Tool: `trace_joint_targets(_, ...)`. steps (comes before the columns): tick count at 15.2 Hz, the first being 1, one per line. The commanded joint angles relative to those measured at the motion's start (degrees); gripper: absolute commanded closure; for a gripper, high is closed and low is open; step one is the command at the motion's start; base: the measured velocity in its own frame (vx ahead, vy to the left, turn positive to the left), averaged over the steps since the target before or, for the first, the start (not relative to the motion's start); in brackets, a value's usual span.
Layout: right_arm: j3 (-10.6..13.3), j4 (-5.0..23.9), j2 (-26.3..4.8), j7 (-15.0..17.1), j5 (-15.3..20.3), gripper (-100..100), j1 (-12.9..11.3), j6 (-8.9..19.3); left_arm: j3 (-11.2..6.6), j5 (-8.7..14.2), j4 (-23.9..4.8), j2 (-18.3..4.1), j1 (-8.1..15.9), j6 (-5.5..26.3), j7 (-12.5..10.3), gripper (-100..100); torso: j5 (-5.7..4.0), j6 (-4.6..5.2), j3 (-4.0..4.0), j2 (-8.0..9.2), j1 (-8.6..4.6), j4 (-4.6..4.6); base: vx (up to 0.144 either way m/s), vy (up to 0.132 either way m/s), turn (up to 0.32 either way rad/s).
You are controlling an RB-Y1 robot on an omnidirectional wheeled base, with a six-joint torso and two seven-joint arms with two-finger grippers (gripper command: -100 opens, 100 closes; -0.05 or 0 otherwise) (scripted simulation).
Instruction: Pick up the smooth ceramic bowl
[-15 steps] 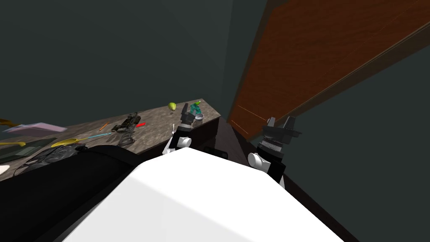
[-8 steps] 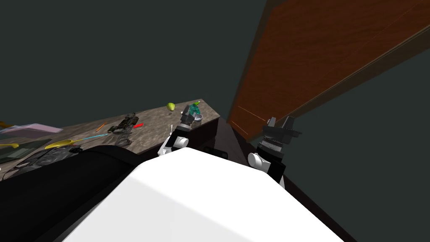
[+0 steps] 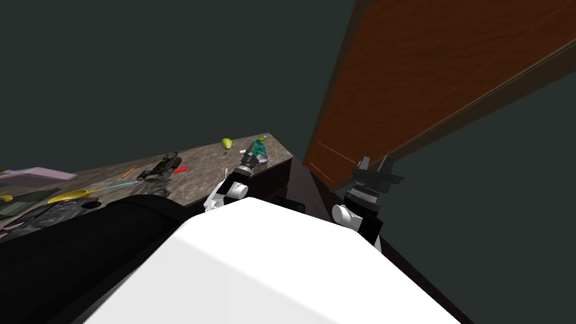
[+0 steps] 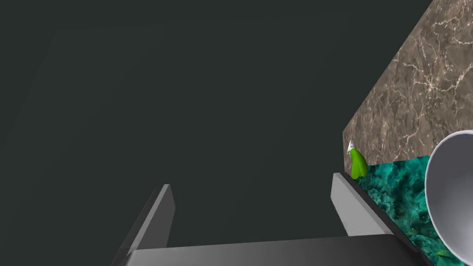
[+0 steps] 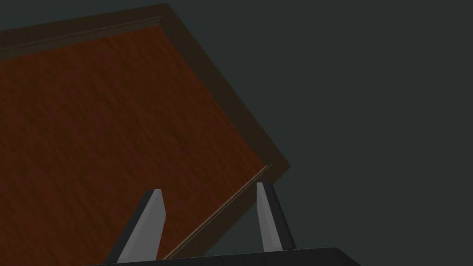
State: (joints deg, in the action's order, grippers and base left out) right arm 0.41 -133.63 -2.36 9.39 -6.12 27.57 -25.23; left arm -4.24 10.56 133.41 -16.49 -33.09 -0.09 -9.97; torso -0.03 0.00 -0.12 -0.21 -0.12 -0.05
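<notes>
- Bowl [image 4: 450, 198]: plain light grey, smooth, rounded wall with a thin rim; no pattern.
- Bowl sits at the far right corner of the desk [image 3: 208, 163], close to its front edge; in the head view it is a small pale cup shape [image 3: 264, 158].
- Left gripper [image 4: 251, 182]: fingers apart, nothing between them. The bowl lies outside one finger, just beside it, not in the gap.
- Desk top is brown, marbled. Its end edge runs close behind the bowl; a dark grey wall lies past it.
- A mottled teal object [image 4: 402, 184] lies right against the bowl, with a small bright green piece [image 4: 357, 164] at its far end.
- Farther along the desk: a green fruit [image 3: 226, 143], a red item [image 3: 180, 169], a dark bulky object [image 3: 159, 167] and a yellow spoon [image 3: 70, 195].
- Right gripper [image 5: 208, 188]: fingers apart, empty, held off the desk's end before a brown wood panel [image 3: 439, 73].
</notes>
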Motion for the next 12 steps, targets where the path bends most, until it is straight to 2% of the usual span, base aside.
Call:
trace_joint_targets(1,0.00,0.00,0.00,0.00,0.00,0,0.00,0.00,-1.11,1.23,-0.21,-1.44,-0.41,2.86,-0.78,-100,0.00,0.00,0.00,0.00,0.00,0.00,0.064,-0.031,0.009)
trace_joint_targets(3,0.00,0.00,0.00,0.00,0.00,0,0.00,0.00,-1.11,1.23,-0.21,-1.44,-0.41,4.18,-0.78,-100,0.00,0.00,-0.03,-0.05,0.00,-0.01,0.052,-0.029,0.004)
trace_joint_targets(4,0.00,0.00,0.00,0.00,0.00,0,0.00,0.00,-2.04,2.23,-0.20,-2.54,-0.83,6.03,-1.42,-100,0.00,0.00,-0.01,-0.02,0.01,-0.01,0.050,-0.027,0.004)
trace_joint_targets(5,0.00,0.00,0.00,0.00,0.00,0,0.00,0.00,-2.04,2.23,-0.20,-2.54,-0.83,7.17,-1.42,-100,0.00,0.00,-0.01,-0.02,0.01,0.00,0.059,-0.026,0.006)
trace_joint_targets(6,0.00,0.00,0.00,0.00,0.00,0,0.00,0.00,-2.04,2.23,-0.20,-2.54,-0.83,7.17,-1.42,-100,0.00,0.00,-0.02,-0.04,0.02,-0.01,0.044,-0.021,0.003)
trace_joint_targets(7,0.00,0.00,0.00,0.00,0.00,0,0.00,0.00,-3.00,3.27,-0.20,-3.59,-1.27,9.38,-2.07,-100,0.00,0.00,-0.01,-0.01,0.02,0.00,0.056,-0.037,0.001)
trace_joint_targets(8,0.00,0.00,0.00,0.00,0.00,0,0.00,0.00,-3.00,3.27,-0.20,-3.59,-1.27,10.24,-2.07,-100,0.00,0.00,-0.01,-0.02,-0.01,0.00,0.066,-0.049,0.007)
trace_joint_targets(9,0.00,0.00,0.00,0.00,0.00,0,0.00,0.00,-3.99,4.34,-0.19,-4.62,-1.71,11.56,-2.74,-100,-0.01,0.00,-0.03,-0.05,-0.05,-0.01,0.072,-0.050,0.010)
trace_joint_targets(11,0.00,0.00,0.00,0.00,0.00,0,0.00,0.00,-3.99,4.34,-0.19,-4.62,-1.71,13.40,-2.74,-100,-0.02,0.00,-0.06,-0.10,-0.06,-0.02,0.066,-0.037,0.006)
trace_joint_targets(12,0.00,0.00,0.00,0.00,0.00,0,0.00,0.00,-5.00,5.43,-0.18,-5.60,-2.17,15.23,-3.42,-100,-0.01,0.00,-0.04,-0.07,-0.03,-0.02,0.058,-0.026,0.001)
